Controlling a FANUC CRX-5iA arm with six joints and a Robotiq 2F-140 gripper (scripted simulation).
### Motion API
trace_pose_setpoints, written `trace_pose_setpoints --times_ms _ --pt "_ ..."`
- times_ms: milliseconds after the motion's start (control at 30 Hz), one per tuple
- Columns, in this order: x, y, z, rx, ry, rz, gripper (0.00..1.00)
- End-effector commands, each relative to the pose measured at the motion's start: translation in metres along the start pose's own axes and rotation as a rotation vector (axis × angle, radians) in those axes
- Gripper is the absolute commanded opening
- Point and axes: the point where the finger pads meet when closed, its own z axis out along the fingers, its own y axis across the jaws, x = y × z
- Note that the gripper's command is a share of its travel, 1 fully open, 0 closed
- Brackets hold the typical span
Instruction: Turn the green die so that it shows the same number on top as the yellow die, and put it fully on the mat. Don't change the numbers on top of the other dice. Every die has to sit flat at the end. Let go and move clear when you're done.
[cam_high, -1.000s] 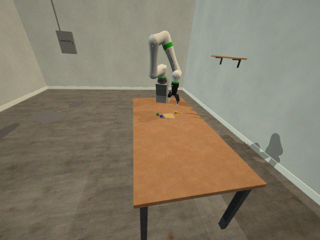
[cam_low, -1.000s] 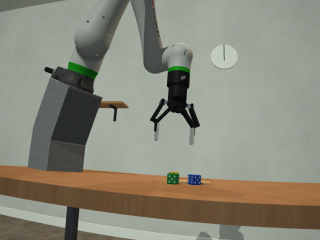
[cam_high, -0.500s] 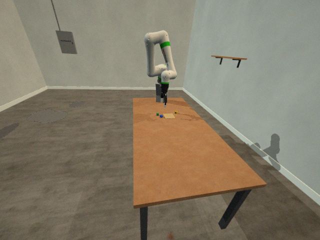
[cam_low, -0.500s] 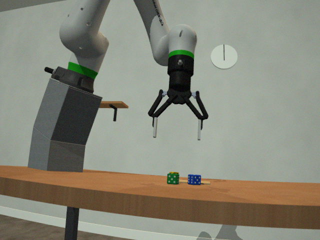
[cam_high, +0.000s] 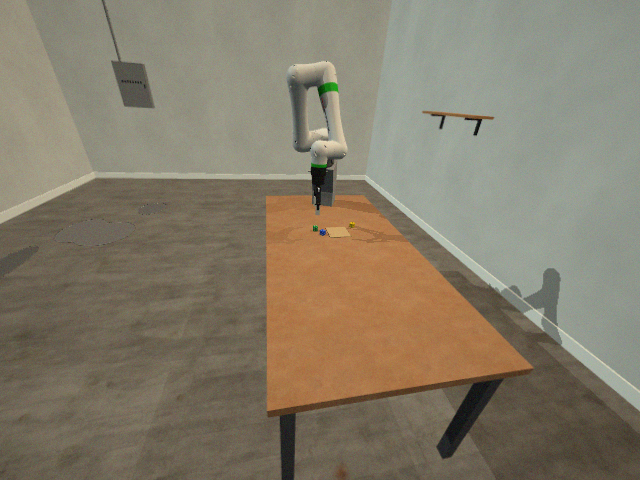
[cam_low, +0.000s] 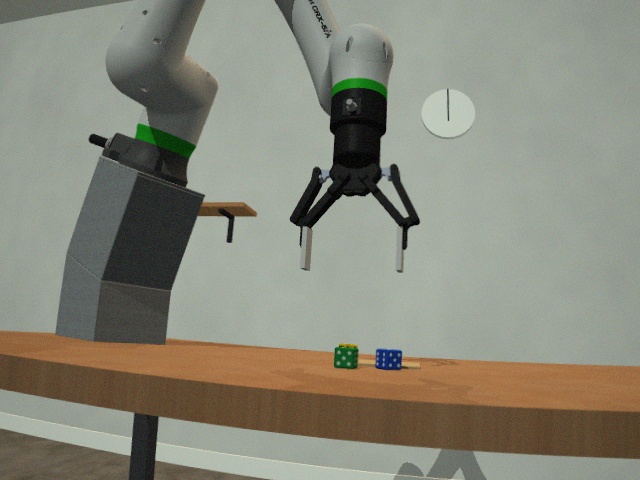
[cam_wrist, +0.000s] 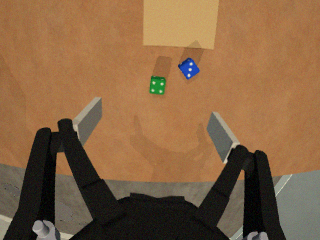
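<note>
The green die (cam_wrist: 158, 86) sits flat on the table with four pips on top; it also shows in the exterior view (cam_low: 345, 357) and the top view (cam_high: 314, 227). The blue die (cam_wrist: 190, 68) lies beside it, close to the tan mat (cam_wrist: 182, 8) but off it. The yellow die (cam_high: 352, 224) sits beyond the mat; in the exterior view only its top edge (cam_low: 347, 345) peeks above the green die. My gripper (cam_low: 353, 268) hangs wide open and empty, well above the green die and roughly over it.
The grey robot base (cam_low: 121, 258) stands on the table to the left of the dice. The table's front edge lies under my gripper in the wrist view. A wall shelf (cam_high: 458, 116) hangs far to the right.
</note>
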Motion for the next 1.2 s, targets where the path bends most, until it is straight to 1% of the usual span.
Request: trace_pose_setpoints --times_ms 0,367,600,767,1000,1100,1167 --pt "-0.0001 0.0002 -0.0001 0.000 0.000 0.000 1.00" --pt "-0.0001 0.0002 0.0000 0.000 0.000 0.005 1.00" --pt "-0.0001 0.0002 0.0003 0.000 0.000 0.049 1.00" --pt "-0.0002 0.0003 0.0010 0.000 0.000 0.167 1.00" --pt "-0.0003 0.0005 0.0027 0.000 0.000 0.429 1.00" --pt "-0.0003 0.0005 0.0028 0.000 0.000 0.430 1.00" --pt "-0.0004 0.0005 0.0035 0.000 0.000 0.549 1.00"
